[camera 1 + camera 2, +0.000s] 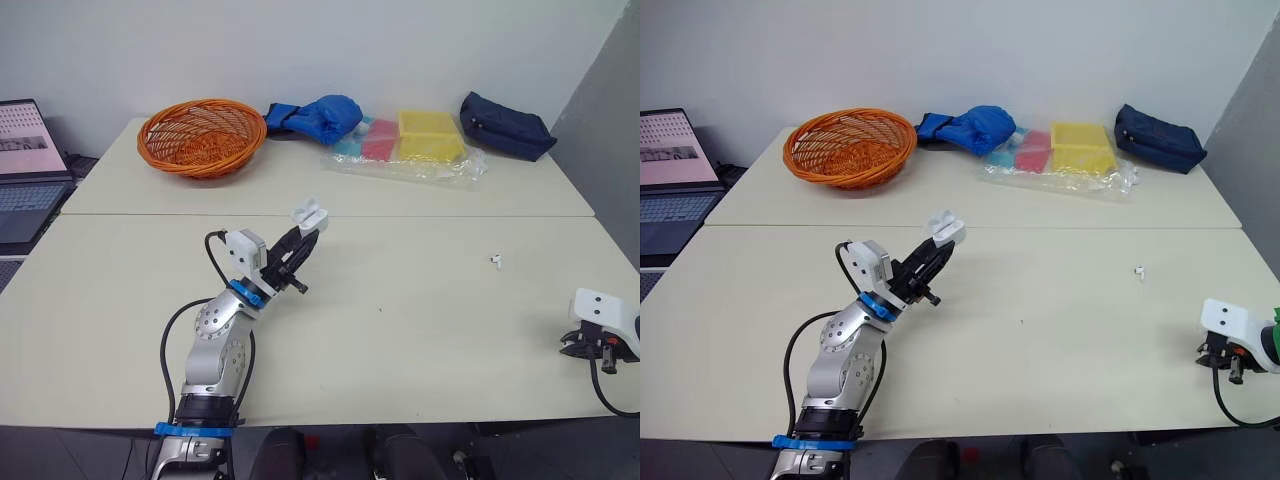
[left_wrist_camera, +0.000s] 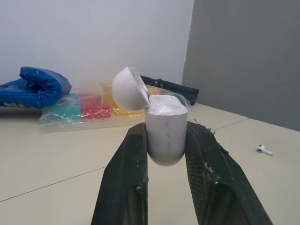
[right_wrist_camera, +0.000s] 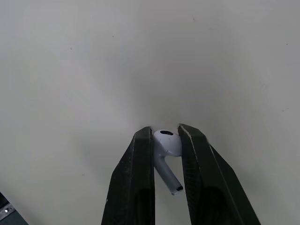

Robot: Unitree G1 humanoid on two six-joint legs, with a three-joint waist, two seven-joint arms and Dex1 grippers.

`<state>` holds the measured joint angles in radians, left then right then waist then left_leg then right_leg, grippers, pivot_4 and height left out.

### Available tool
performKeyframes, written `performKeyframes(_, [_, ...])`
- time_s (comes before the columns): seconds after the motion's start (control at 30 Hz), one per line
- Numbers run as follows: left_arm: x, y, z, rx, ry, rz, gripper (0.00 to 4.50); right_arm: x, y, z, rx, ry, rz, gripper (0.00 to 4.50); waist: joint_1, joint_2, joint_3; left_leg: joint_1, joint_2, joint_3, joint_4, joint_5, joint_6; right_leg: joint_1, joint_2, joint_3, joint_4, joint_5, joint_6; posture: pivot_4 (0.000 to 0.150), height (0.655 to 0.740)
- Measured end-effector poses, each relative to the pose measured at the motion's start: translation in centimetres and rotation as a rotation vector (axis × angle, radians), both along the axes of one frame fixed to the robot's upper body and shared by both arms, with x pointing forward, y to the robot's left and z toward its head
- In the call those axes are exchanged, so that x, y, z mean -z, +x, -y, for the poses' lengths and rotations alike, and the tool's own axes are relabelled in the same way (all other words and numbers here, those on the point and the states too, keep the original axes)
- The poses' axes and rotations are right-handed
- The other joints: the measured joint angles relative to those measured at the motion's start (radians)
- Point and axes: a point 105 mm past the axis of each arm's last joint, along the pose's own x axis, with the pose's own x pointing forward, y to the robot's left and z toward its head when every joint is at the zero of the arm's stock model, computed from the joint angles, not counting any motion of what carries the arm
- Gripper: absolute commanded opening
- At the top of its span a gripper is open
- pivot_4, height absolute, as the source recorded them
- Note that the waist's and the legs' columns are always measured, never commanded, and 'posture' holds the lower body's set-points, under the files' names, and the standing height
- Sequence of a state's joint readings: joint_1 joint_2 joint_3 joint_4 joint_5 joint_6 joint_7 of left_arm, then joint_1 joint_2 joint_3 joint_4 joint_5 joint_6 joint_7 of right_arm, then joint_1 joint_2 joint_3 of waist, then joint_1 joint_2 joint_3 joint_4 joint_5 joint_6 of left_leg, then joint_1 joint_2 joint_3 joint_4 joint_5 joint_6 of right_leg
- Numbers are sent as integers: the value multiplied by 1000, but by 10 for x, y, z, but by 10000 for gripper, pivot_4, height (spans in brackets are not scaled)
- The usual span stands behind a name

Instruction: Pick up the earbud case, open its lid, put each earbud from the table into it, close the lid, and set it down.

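My left gripper (image 1: 303,237) is shut on the white earbud case (image 2: 164,131), held above the table's middle with its lid (image 2: 129,88) hinged open. The case (image 1: 309,214) shows at the fingertips in the head views. My right gripper (image 3: 165,136) is shut on a white earbud (image 3: 167,149), pinching its head with the stem pointing back between the fingers, just over the table. That arm (image 1: 600,335) is at the front right of the table. A second white earbud (image 1: 496,261) lies on the table to the right of centre.
An orange wicker basket (image 1: 200,135) stands at the back left. Blue boxing gloves (image 1: 318,117), a clear bag with coloured packs (image 1: 410,145) and a dark blue pouch (image 1: 505,127) line the back. A laptop (image 1: 25,165) sits off the table's left.
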<state>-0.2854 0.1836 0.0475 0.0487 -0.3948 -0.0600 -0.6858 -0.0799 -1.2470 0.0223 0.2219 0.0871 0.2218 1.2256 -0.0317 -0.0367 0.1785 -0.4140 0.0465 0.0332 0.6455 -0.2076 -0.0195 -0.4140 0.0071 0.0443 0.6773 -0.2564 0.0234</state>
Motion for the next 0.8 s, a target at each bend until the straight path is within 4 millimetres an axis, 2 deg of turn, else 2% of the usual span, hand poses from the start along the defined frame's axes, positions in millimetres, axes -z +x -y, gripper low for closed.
performKeyframes(0.23, [3, -3, -4, -12, 15, -14, 7336, 0, 0, 10, 25, 14, 5, 27708, 2, 0, 0, 5, 0, 0, -1, 0, 0, 5, 0, 0, -1, -3, -6, 1500, 7400])
performKeyframes(0.37, [3, -4, -5, -19, 15, -22, 7336, 1, -2, 12, 28, 9, -4, 27708, 3, 0, 0, 5, 0, -1, -1, 0, 0, 6, 0, -1, -2, -1, -1, 1500, 7400])
performKeyframes(0.8, [3, -5, -7, -38, 10, -29, 7336, 3, -13, 16, 78, 12, -77, 27708, 5, 0, 0, 5, 0, 0, -1, 0, 0, 6, -1, -1, -2, -1, -2, 1500, 7400])
